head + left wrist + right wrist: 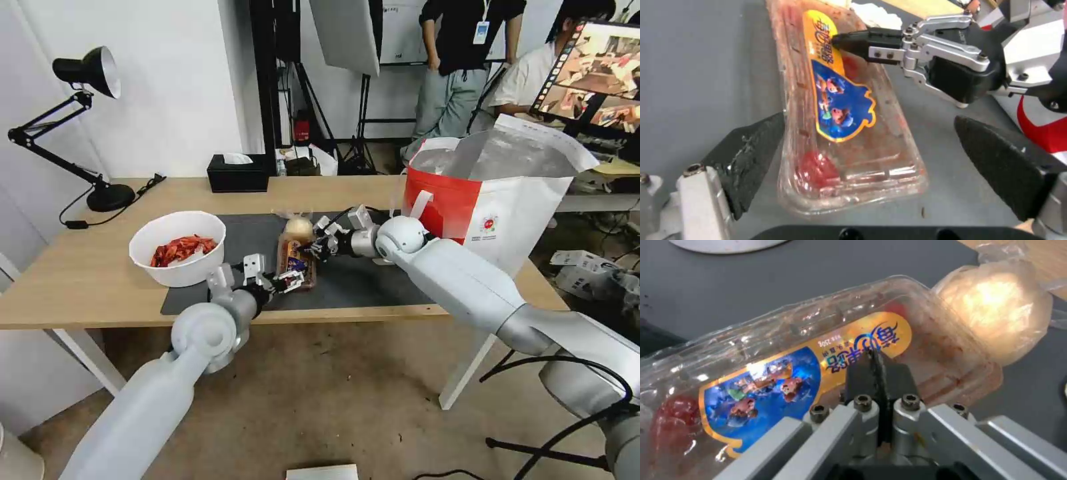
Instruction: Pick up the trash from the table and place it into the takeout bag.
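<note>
your left gripper (871, 160) straddles the clamshell tray (840, 133), fingers wide apart (nothing gripped), while your right gripper (876, 373), fingers pressed together, pins its lid, probably steadying it.

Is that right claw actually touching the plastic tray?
Touching. In the left wrist view the right gripper's shut black tips press on the tray's yellow label; the right wrist view shows the tips on it too.
</note>
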Robot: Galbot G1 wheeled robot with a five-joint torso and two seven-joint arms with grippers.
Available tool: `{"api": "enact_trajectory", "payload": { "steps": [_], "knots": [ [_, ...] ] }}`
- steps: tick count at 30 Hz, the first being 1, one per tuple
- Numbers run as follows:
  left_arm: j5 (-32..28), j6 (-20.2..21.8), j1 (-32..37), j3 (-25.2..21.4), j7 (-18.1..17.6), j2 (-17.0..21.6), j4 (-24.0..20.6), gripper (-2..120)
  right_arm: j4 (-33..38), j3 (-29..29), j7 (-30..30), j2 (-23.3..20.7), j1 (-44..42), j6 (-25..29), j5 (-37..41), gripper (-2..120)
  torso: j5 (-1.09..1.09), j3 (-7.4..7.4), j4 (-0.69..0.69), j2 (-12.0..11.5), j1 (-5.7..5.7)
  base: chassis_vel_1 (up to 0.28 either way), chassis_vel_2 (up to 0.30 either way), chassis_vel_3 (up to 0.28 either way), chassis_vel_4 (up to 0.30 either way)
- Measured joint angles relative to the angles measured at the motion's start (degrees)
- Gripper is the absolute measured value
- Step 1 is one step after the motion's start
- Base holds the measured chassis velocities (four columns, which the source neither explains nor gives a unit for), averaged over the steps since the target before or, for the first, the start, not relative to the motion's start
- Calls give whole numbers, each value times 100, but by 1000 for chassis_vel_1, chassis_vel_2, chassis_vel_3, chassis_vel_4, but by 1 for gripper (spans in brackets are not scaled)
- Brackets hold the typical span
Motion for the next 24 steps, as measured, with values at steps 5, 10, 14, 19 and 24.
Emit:
{"api": "enact_trajectory", "payload": {
  "steps": [5, 10, 14, 19, 24],
  "knots": [
    [-78, 112, -135, 80, -7, -35, 148, 100, -1, 15, -11, 28, -1, 2, 3, 0, 0, 0, -1, 0, 0, 0, 0, 0, 0],
    [-75, 146, -128, 83, -71, -29, 177, 100, 24, 31, -31, 40, -5, 2, 16, 0, 0, 0, 0, 0, 0, 0, 0, 0, 0],
    [-68, 155, -122, 83, -94, -12, 182, 100, 32, 62, -32, 44, -14, 2, 20, 0, 0, 0, 0, 0, 0, 0, 0, 0, 0],
    [-51, 162, -105, 95, -118, -2, 206, 89, 39, 84, -22, 69, -24, -2, 23, 0, 0, 0, 0, 0, -1, 0, 0, 0, 0],
    [-41, 144, -98, 115, -130, -2, 209, 74, 45, 90, 2, 82, -30, -8, 25, 0, -1, -1, 0, 0, 0, 0, 0, 0, 0]
  ]
}}
